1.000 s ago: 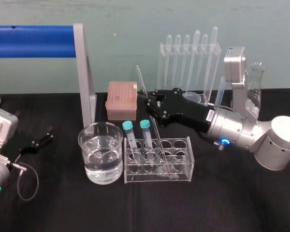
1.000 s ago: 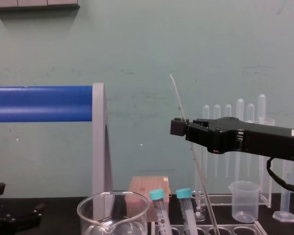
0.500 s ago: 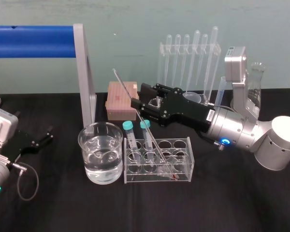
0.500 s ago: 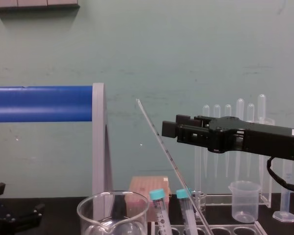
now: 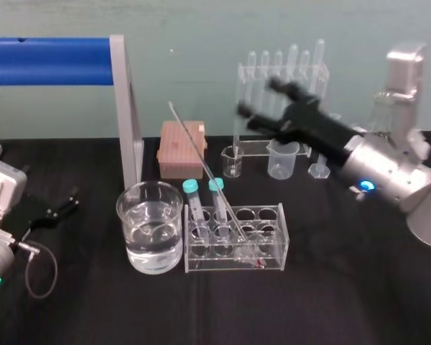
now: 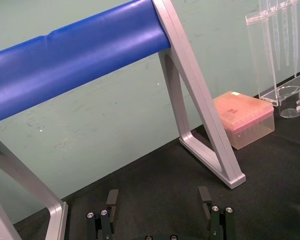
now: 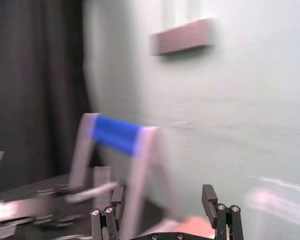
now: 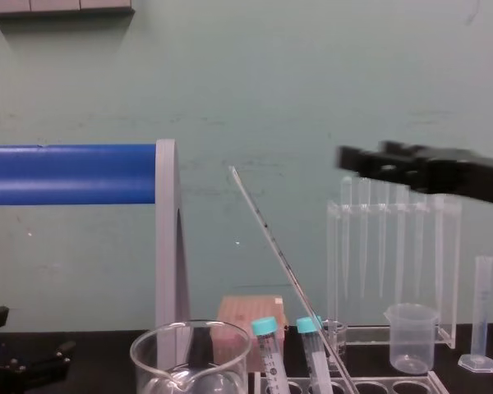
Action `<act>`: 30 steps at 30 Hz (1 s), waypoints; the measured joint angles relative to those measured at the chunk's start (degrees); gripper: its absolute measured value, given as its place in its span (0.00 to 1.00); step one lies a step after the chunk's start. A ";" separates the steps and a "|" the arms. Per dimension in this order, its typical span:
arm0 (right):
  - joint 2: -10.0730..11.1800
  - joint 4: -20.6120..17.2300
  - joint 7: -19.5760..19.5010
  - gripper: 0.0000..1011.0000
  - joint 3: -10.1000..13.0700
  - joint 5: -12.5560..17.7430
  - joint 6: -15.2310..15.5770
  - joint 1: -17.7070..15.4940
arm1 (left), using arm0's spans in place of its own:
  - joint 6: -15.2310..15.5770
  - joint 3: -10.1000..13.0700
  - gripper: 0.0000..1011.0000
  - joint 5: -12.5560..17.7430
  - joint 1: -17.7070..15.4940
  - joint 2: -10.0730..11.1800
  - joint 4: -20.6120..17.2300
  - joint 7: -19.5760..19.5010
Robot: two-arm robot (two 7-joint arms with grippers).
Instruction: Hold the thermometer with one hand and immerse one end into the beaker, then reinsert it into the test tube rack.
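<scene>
The long, thin clear glass thermometer (image 5: 208, 176) is seen standing in the low clear test tube rack (image 5: 271, 244) on the black table (image 5: 345, 295). It is tilted with its top towards the large water-filled glass beaker (image 5: 122, 215) just beside the rack. The slender black right gripper (image 5: 258, 98) is seen in the air behind the rack, well apart from the thermometer, with its jaws spread wide and empty. The black left gripper (image 5: 73, 200) is parked low at the table's left, its jaws likewise open with nothing held.

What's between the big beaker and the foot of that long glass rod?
Head view: two teal-capped tubes stand in the test tube rack between the beaker and the foot of the thermometer. The open right gripper hangs by the pipette stand.
</scene>
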 joint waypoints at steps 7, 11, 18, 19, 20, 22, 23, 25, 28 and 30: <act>0.81 -1.29 -22.83 0.99 3.85 -11.48 3.52 -6.02 | 0.00 0.00 1.00 0.00 0.00 0.00 0.00 0.00; 0.00 0.58 -27.36 0.99 3.50 -15.43 3.35 -7.57 | 0.00 0.00 1.00 0.00 0.00 0.00 0.00 0.00; -1.67 3.74 -30.21 0.99 3.01 -18.93 1.64 -8.82 | 0.00 0.00 1.00 0.00 0.00 0.00 0.00 0.00; -1.62 3.66 -30.21 0.99 3.02 -18.92 1.63 -8.79 | 0.00 0.01 1.00 0.00 0.00 0.00 0.00 0.00; -1.61 3.65 -30.19 0.99 3.01 -18.91 1.64 -8.80 | 0.00 0.00 1.00 0.00 0.00 0.00 0.00 0.00; -1.57 3.54 -30.17 0.99 3.01 -18.86 1.67 -8.78 | 0.00 0.00 1.00 0.00 0.00 -0.01 0.00 0.00; -1.55 3.51 -30.17 0.99 3.01 -18.85 1.68 -8.77 | 0.00 0.01 1.00 0.00 0.00 0.00 0.00 0.00; -1.53 3.47 -30.16 0.99 3.00 -18.80 1.73 -8.76 | 0.00 0.00 1.00 0.00 0.00 0.00 0.00 0.00; -1.46 3.34 -30.15 0.99 2.98 -18.67 1.81 -8.75 | 0.00 0.00 1.00 0.00 -0.01 0.00 0.00 0.00; -1.45 3.30 -30.15 0.99 2.98 -18.65 1.82 -8.74 | 0.00 0.00 1.00 0.00 -0.01 0.00 0.00 0.00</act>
